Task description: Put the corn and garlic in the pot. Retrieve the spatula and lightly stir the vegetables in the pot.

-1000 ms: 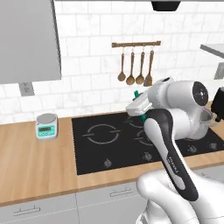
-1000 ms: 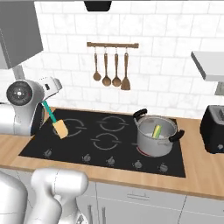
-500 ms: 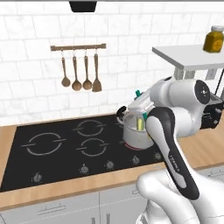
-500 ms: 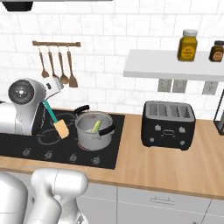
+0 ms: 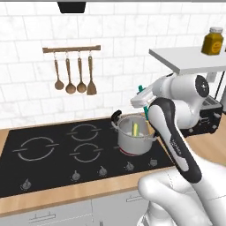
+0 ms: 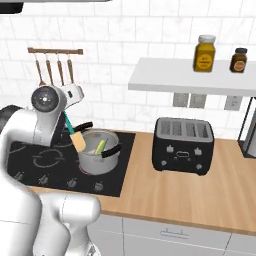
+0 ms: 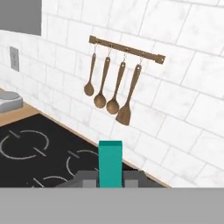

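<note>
The steel pot [image 5: 133, 140] [image 6: 100, 155] stands on the hob's right front burner with the pale yellow-green corn [image 5: 135, 128] [image 6: 101, 146] leaning inside it. The garlic is hidden. My gripper [image 6: 65, 114] [image 5: 143, 99] [image 7: 110, 178] is shut on the teal handle of the spatula [image 6: 70, 127] [image 7: 110, 161], just up and left of the pot in the right base view. The handle slants down and its yellow-orange blade [image 6: 79, 142] hangs at the pot's left rim. Whether the blade touches the rim I cannot tell.
A black toaster [image 6: 183, 146] stands on the wooden counter right of the hob [image 5: 44, 154]. A rail of brown wooden spoons and a wooden spatula [image 5: 73, 76] [image 7: 113, 89] hangs on the tiled wall. A shelf [image 6: 200, 80] with two jars is above the toaster.
The base has driven to the right, so the whole scene has slid left in both base views. The spatula stays in my shut gripper, and its blade now hangs at the pot.
</note>
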